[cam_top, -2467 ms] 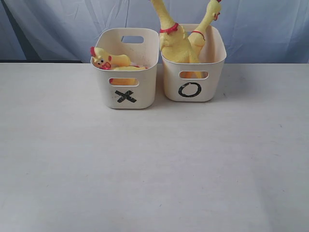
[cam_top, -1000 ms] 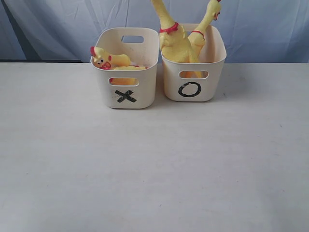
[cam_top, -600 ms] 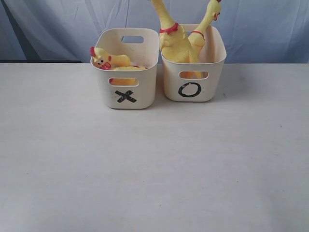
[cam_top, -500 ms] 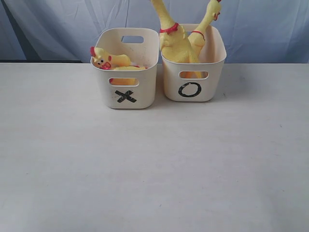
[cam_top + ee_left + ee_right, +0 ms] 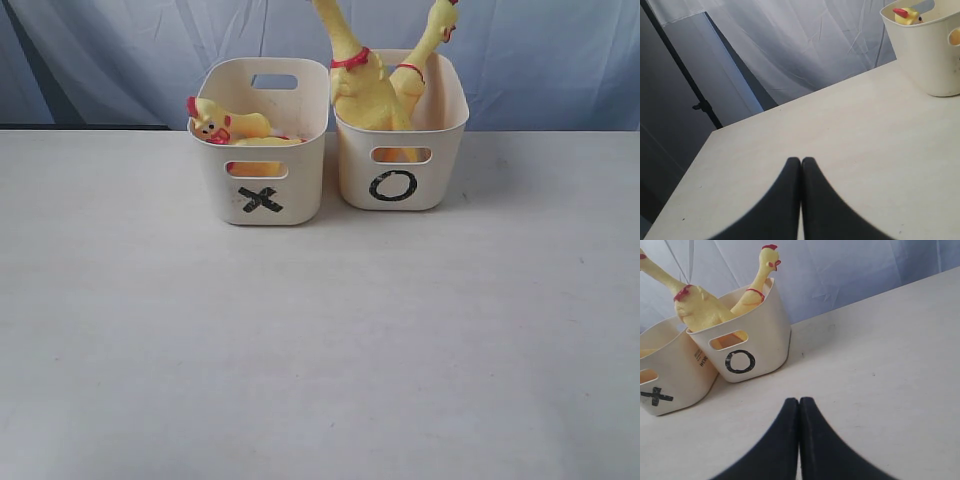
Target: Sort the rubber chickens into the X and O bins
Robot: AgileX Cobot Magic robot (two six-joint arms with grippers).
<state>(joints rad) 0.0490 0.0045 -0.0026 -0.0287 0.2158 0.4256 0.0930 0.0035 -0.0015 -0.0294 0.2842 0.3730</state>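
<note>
Table (image 5: 320, 350) has both bins at the far side: small chickens (image 5: 225, 125) in the X bin (image 5: 262, 185) on the left, long chickens (image 5: 365, 90) in the O bin (image 5: 440, 170). Your left hand (image 5: 801, 161) and right hand (image 5: 799, 400) are pinched together, empty. Looks sorted to me, so I'd just park.

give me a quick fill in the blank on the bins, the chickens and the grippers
1. In the exterior view the X bin stands to the ___ of the O bin.
2. The two long chickens stand in the ___ bin.
3. The small chickens lie in the ___ bin.
4. The left gripper and the right gripper are both ___ and hold nothing.

Missing words: left; O; X; shut
</note>
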